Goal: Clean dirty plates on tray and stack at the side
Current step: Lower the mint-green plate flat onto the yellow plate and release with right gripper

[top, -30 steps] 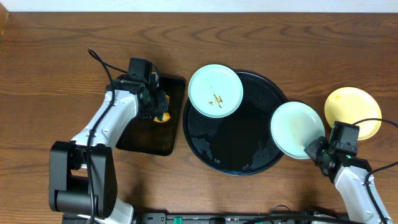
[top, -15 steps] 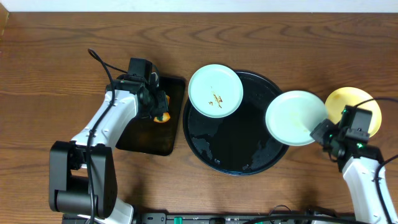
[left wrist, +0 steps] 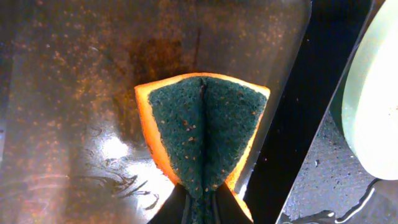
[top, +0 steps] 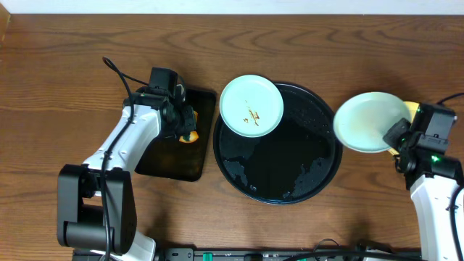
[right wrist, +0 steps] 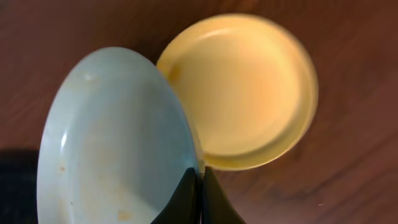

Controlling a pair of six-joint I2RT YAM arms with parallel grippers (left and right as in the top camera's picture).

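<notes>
Surface [top: 72, 43]: wood-grain, carrying all items.
Tray [top: 275, 170]: sitting at centre, glistening wet, bare across the middle.
Oblong tray [top: 163, 163]: lying at the tray's 9 o'clock.
Smeared plate [top: 251, 106]: resting over the tray rim at 11 o'clock, showing brown marks.
Mint plate [top: 366, 122]: hanging tilted at the tray's 3 o'clock, clear of the rim and overlapping the yellow plate [right wrist: 249, 87], which is lying on the surface.
Sponge [left wrist: 202, 134]: folded, sitting over the oblong tray.
Right claw [right wrist: 200, 183]: clamping the mint plate's edge.
Left claw [left wrist: 202, 202]: pinching the sponge.
Step judged in hand: stacking the mint plate.
The next move is calling for centring it over the yellow plate, levelling, lowering, then releasing. The smeared plate is awaiting wiping.
</notes>
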